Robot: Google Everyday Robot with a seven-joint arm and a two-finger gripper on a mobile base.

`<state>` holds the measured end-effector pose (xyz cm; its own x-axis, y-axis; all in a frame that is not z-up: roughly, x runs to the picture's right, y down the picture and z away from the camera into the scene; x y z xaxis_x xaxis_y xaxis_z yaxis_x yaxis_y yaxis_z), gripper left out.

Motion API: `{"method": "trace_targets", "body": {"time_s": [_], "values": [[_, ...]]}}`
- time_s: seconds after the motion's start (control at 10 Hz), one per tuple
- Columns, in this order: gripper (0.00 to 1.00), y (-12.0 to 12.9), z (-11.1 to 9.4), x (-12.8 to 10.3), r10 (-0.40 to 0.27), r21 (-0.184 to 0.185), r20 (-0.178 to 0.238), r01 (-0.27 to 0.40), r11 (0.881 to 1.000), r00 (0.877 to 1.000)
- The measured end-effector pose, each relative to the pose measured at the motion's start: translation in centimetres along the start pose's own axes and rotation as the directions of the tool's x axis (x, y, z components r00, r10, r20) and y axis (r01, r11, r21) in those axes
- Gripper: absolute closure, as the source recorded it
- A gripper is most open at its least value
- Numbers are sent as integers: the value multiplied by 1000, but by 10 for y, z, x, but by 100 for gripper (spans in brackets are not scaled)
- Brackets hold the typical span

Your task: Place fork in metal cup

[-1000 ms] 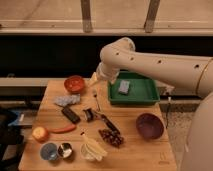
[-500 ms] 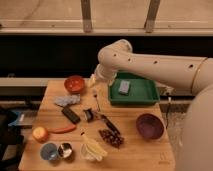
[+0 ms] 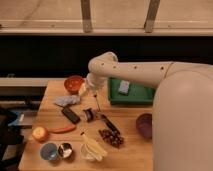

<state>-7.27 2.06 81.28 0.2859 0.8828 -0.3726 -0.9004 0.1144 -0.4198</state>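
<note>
Your gripper [image 3: 90,93] dropped toward centre frame, fingers apart and empty. Fork [image 3: 96,104] lay on the worktop [image 3: 50,117] just below them, long axis running up-down; metal cup [image 3: 65,149] sat well apart, lower left.

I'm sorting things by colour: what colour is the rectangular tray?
The tray is green, seen in the camera view; the gripper hangs beside it.

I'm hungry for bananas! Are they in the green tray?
No, the bananas sit at the table's front, far from the green tray; the gripper hangs beside the orange bowl.
</note>
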Motion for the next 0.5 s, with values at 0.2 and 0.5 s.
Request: {"method": "trace_targets", "body": {"time_s": [0.2, 0.5], "values": [[29, 0, 24, 6, -24, 21, -44, 25, 999, 999], [29, -12, 41, 4, -6, 22, -72, 7, 1000, 997]]}}
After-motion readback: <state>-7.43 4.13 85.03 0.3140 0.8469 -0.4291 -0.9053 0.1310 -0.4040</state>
